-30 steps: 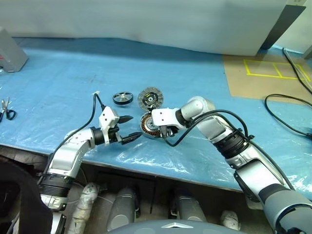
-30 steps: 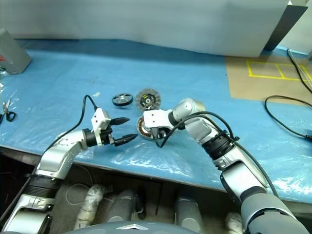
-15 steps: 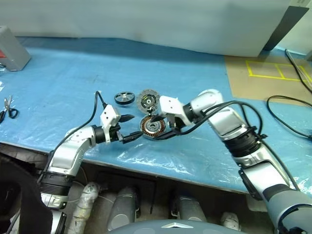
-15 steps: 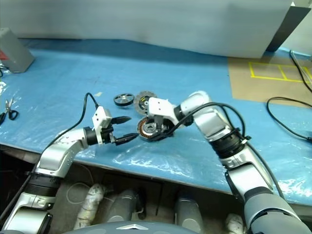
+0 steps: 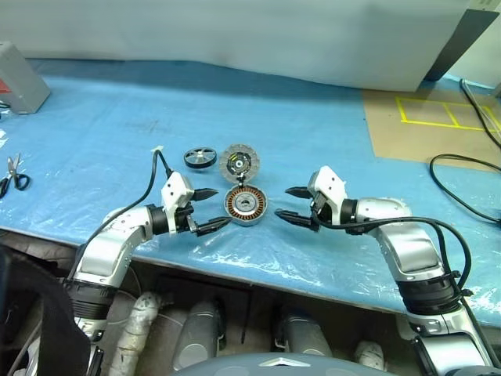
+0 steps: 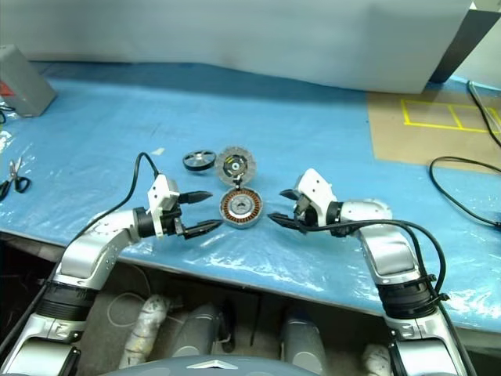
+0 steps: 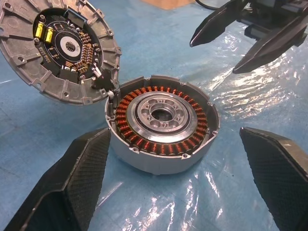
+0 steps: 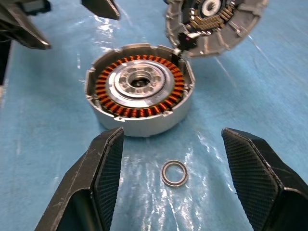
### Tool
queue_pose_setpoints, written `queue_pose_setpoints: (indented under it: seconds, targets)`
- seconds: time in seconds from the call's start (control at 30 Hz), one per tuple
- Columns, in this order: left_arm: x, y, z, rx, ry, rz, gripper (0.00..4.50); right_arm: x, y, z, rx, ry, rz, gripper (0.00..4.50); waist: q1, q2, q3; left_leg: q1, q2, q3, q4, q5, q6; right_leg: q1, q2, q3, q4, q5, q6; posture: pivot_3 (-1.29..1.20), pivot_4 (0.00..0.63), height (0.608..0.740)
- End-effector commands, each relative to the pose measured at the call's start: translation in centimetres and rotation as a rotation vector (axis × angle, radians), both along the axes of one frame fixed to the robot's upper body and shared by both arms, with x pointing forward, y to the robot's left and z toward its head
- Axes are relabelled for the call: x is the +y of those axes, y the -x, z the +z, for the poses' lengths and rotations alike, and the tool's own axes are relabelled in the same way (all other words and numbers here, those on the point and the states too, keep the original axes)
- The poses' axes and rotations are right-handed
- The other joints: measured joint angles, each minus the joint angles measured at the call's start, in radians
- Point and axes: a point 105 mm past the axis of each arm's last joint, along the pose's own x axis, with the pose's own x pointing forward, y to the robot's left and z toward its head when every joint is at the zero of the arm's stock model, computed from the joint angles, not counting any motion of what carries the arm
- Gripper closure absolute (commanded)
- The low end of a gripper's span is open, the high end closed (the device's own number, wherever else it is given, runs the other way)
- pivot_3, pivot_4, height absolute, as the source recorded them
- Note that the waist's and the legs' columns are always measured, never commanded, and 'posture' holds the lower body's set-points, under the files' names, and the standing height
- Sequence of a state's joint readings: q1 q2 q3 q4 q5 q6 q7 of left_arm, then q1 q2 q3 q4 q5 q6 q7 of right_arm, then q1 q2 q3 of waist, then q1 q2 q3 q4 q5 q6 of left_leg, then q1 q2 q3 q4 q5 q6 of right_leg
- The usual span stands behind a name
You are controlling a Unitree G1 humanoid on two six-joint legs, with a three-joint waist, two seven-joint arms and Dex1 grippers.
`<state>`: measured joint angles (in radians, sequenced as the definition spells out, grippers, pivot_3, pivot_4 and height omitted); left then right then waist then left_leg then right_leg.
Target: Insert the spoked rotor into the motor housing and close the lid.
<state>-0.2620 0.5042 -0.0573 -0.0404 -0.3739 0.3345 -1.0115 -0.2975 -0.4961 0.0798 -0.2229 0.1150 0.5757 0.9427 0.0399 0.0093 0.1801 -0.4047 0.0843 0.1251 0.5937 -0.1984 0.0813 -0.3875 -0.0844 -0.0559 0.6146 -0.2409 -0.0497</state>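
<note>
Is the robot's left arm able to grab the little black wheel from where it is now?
Probably yes. The spoked rotor lies flat in the open on the blue sheet, just beyond the left gripper, whose fingers are open and empty. The lid sits beside the rotor, not between.

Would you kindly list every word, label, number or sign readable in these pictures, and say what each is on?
No readable text.
The lid: its circuit board carries components, but any markings are too small to read.
The motor housing: no visible lettering.
Yellow tape lines on the brown board: a plain outline, no characters.
</note>
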Motion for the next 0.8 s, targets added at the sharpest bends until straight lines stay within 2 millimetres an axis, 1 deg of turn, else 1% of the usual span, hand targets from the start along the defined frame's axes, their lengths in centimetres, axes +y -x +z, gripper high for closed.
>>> queue_pose_setpoints:
  seconds: [0.03, 0.13, 0.3, 0.43, 0.5, 0.67, 0.8]
  targets:
    - [-0.1, -0.2, 1.0, -0.042, 0.000, -0.018, 0.00, 0.5, 0.3, 0.2, -0.024, -0.010, 0.003, 1.14, 0.001, 0.000, 0.000, 0.000, 0.000, 0.000, 0.000, 0.000, 0.000, 0.000, 0.000, 0.000, 0.000, 0.000, 0.000, 0.00, 0.150, 0.740]
    - [-0.2, -0.4, 0.8, -0.045, -0.016, -0.021, 0.00, 0.6, 0.2, -1.0, 0.005, 0.001, -0.006, 1.14, 0.001, 0.000, 0.000, 0.000, 0.000, 0.000, -0.001, 0.000, 0.000, 0.000, 0.000, 0.000, -0.001, 0.000, 0.000, 0.00, 0.150, 0.740]
    - [-0.3, -0.5, 1.2, -0.052, -0.017, -0.026, 0.00, -0.1, -0.5, -3.0, 0.027, 0.041, -0.054, 1.14, 0.000, 0.000, 0.000, -0.001, 0.000, 0.000, -0.003, 0.000, 0.000, 0.000, 0.000, 0.000, -0.004, 0.000, 0.000, 0.00, 0.150, 0.740]
    - [0.0, -0.6, 0.9, -0.049, -0.022, -0.019, 0.00, -0.9, -1.0, -4.2, 0.035, 0.055, -0.102, 1.14, 0.000, 0.000, 0.000, 0.000, 0.000, 0.000, -0.006, 0.000, 0.000, 0.001, 0.000, 0.000, -0.007, 0.000, 0.000, 0.00, 0.150, 0.740]
    - [0.1, -0.6, 0.7, -0.047, -0.023, -0.020, 0.00, -0.8, -0.6, -4.7, 0.041, 0.071, -0.082, 1.14, -0.001, 0.000, 0.000, 0.000, 0.000, 0.000, -0.006, 0.001, 0.000, 0.001, 0.001, 0.000, -0.007, 0.000, 0.000, 0.00, 0.150, 0.740]
    - [0.2, -0.7, 0.4, -0.043, -0.026, -0.016, 0.00, 0.2, 0.6, -5.4, 0.048, 0.089, -0.023, 1.14, -0.001, 0.000, 0.000, 0.002, 0.000, 0.000, -0.006, 0.000, 0.000, 0.002, 0.001, 0.000, -0.007, 0.000, 0.000, 0.00, 0.150, 0.740]
    - [-0.1, -0.5, 0.4, -0.043, -0.027, -0.018, 0.00, 0.2, 0.7, -5.9, 0.048, 0.104, -0.023, 1.14, -0.001, 0.000, 0.000, 0.003, 0.000, 0.000, -0.007, 0.000, 0.000, 0.003, 0.001, 0.000, -0.007, 0.000, 0.000, 0.00, 0.150, 0.740]
